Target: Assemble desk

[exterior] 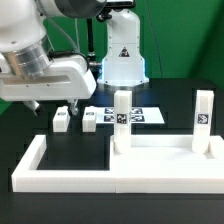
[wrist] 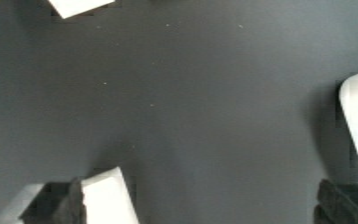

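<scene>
In the lower right of the exterior view, the desk's white tabletop panel [exterior: 160,148] lies flat on the black table [exterior: 170,105], inside the arms of the white U-shaped border rail [exterior: 60,178]. Two legs stand upright at its corners. The left upright leg [exterior: 122,118] is near the middle of the frame and the right upright leg [exterior: 203,120] is at the right edge, and each shows a black-and-white tag.

Left of centre, beyond the rail, the first loose leg [exterior: 62,119] and the second loose leg [exterior: 90,120] lie on the table, near each other but apart. The marker board [exterior: 145,115] lies flat just to the exterior view's right of them, partly hidden by the left upright leg.

In the upper left, the white arm [exterior: 45,70] hangs over the loose legs. Its jaws are spread wide and hold nothing. In the wrist view the dark fingertips [wrist: 51,203] stand far apart over bare table, with a white leg end [wrist: 101,195] just beside one of them. I cannot tell which leg it is.

A white pedestal [exterior: 122,55] with a warning triangle stands at the top centre.
</scene>
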Controlling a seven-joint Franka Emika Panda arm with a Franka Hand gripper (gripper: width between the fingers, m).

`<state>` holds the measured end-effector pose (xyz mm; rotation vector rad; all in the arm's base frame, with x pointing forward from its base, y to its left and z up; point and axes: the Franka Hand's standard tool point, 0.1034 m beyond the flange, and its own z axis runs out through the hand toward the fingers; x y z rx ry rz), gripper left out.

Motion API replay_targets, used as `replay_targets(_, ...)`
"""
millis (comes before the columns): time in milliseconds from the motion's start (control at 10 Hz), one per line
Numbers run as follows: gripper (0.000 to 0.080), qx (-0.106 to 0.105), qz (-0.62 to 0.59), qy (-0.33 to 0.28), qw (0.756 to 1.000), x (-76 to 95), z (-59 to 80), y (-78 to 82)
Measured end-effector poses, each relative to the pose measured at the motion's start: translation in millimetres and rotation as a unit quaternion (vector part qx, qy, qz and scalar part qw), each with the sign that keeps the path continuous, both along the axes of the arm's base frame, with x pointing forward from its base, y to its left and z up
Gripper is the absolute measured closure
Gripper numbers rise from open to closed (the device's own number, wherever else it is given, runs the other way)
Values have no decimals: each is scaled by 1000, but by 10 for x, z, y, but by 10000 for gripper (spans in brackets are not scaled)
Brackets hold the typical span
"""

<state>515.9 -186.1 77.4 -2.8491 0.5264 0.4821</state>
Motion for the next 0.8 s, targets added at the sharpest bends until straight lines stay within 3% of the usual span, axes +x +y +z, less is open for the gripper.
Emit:
replay_targets(100,151,-9,0,-12,1000,66,4,-41)
replay_targets(500,151,73,-11,95,993,-294,14,68)
replay_targets(700,151,98,5,151,984,-300,-79,138)
replay_targets(800,151,73,29,166,983,-235,-88,72)
